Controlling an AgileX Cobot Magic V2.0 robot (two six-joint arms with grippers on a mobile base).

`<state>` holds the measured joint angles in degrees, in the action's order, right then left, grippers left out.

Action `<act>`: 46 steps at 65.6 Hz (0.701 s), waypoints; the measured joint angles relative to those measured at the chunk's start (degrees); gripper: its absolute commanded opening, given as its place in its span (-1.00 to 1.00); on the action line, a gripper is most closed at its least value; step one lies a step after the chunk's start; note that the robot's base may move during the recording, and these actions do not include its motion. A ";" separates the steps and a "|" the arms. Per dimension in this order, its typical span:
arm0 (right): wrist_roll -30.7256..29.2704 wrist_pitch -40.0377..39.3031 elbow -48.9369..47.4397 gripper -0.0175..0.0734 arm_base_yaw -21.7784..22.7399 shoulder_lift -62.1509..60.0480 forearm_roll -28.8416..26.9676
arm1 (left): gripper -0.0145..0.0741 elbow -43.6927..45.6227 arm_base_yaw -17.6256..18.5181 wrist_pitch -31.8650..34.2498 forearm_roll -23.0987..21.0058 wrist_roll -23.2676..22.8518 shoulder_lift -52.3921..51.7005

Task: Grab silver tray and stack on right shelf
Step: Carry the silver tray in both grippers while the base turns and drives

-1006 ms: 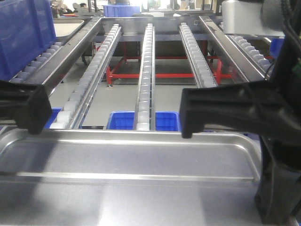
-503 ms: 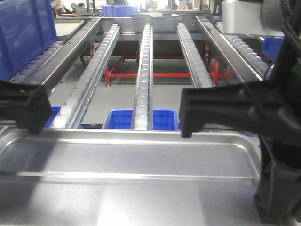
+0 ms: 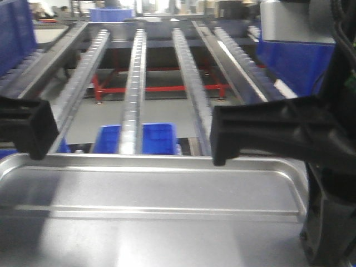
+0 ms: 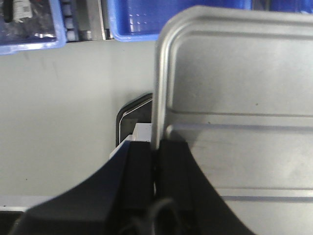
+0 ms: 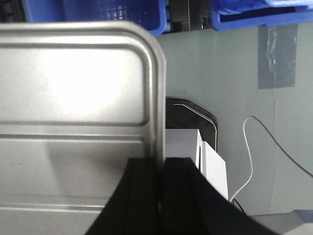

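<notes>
Silver tray is held level between both arms and fills the lower half of the front view. Its raised rim and rounded corners are plain, and one long rib runs across its floor.

Left end effector is clamped on the tray's left short rim. One black finger sits outside the rim and one inside, both touching the metal. Right end effector is clamped the same way on the tray's right short rim, with the rim pinched between the two black fingers.

The wrist views show the tray clear of any counter. Grey floor lies below, past both short edges.

Beyond the tray's far long rim are long roller tracks running away from it, with grey floor visible between them. Blue bins sit low, just past the far rim and under the tracks. A red frame stands farther back, beneath the tracks. A blue crate sits beyond the tray's far right corner, higher up.

A white cable lies on the floor off the tray's right edge.

The front view is somewhat blurred. I cannot tell the detail of the rack to the right.
</notes>
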<state>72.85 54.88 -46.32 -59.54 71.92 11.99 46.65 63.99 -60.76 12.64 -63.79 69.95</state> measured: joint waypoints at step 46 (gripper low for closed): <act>0.00 0.00 0.00 -0.49 0.00 0.00 0.00 | -0.88 0.00 0.00 0.10 -0.09 0.00 0.00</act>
<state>72.85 54.88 -46.32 -59.54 71.92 11.99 46.65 63.99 -60.66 12.55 -63.79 69.95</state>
